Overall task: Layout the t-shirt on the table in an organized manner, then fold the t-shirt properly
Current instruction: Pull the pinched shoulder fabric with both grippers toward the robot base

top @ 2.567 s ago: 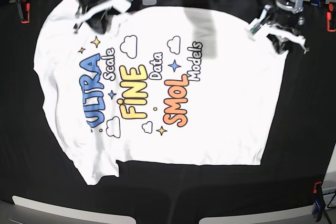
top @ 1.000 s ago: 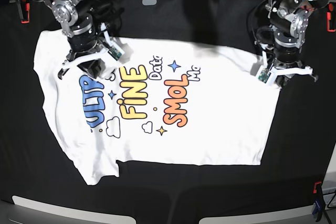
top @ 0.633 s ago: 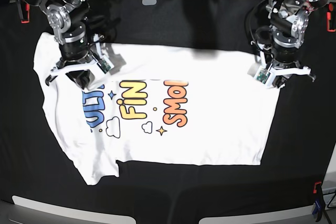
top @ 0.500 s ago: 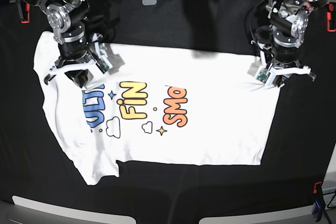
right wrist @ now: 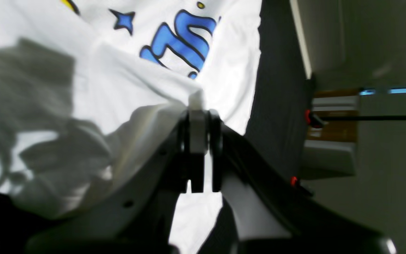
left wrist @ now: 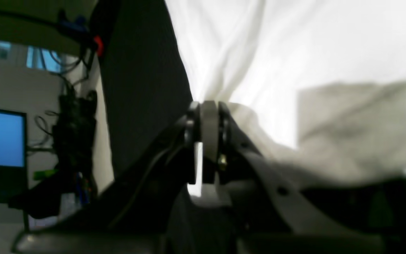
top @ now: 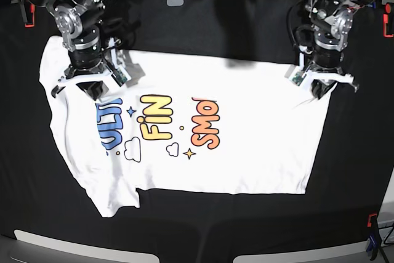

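White cotton, soft and light: the t-shirt [top: 203,133] lies mid-frame on the black desk [top: 357,170], its top edge doubled over the print. Both hands, right hand [top: 93,83] and left hand [top: 320,81], are clamped shut on that folded edge; corners look the best hold.

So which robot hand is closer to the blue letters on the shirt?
The right gripper. It pinches the folded-over white cloth right above the blue letters on the t-shirt. The left gripper grips the shirt's opposite edge, far across the print from them.
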Motion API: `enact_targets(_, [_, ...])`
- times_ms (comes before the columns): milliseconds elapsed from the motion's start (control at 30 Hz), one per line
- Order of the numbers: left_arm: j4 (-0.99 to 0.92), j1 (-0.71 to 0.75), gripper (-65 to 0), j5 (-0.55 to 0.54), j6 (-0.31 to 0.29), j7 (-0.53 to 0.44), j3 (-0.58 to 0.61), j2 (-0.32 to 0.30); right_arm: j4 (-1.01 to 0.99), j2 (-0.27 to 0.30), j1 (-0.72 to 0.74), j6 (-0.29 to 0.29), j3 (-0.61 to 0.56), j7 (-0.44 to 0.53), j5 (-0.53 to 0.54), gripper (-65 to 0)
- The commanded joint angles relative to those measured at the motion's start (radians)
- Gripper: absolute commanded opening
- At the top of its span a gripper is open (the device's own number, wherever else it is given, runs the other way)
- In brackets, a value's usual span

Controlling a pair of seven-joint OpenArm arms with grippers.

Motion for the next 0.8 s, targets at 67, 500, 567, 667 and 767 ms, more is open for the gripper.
enact_targets(67, [0.0,-0.052,-65.0,0.018,0.032,0.008,-0.01,-0.008,0.014,0.013,0.009,-0.018,0.011,0.017,-0.021,-65.0])
enact_targets(500, [-0.034,-0.109,-41.6,-0.122,0.033,0.026,-0.01,-0.008,0.014,0.013,0.009,-0.018,0.011,0.016,-0.021,-65.0])
enact_targets(567, [-0.034,-0.109,-41.7,-0.122,0.033,0.026,-0.01,-0.008,0.014,0.013,0.009,-0.018,0.011,0.014,-0.021,-65.0])
enact_targets(667, [-0.034,-0.109,-41.7,-0.122,0.033,0.027,-0.01,-0.008,0.014,0.013,0.009,-0.018,0.011,0.012,-0.022,-60.4])
enact_targets(767, [-0.034,-0.109,-41.7,-0.122,0.033,0.031,-0.01,-0.008,0.014,0.013,0.009,-0.018,0.011,0.014,-0.028,-38.1])
